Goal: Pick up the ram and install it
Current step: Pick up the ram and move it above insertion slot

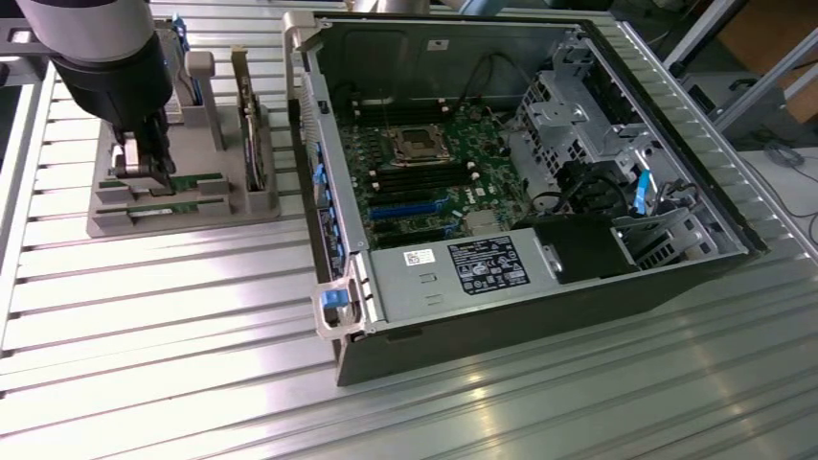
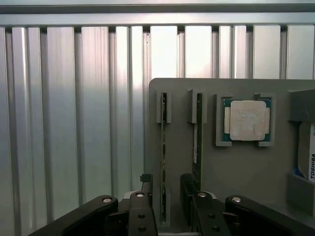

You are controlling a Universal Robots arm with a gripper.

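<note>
The ram (image 2: 163,147) is seen standing on edge in a slot of the grey holder (image 2: 211,172), with a second stick (image 2: 198,137) slotted just beside it. It is straddled by the gripper (image 2: 166,191) — the jaws are spread wide, one on each side, and nothing is held. A square processor chip (image 2: 246,120) is seated beyond the second stick. In the exterior view the holder is found on the slatted metal table (image 1: 192,335), at nine o'clock from the open computer case (image 1: 511,331).

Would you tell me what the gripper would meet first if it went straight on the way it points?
Probably the ram standing on edge in the grey tray: the open gripper straddles that stick. Depth is unclear, so its fingertips might reach the tray first.
</note>
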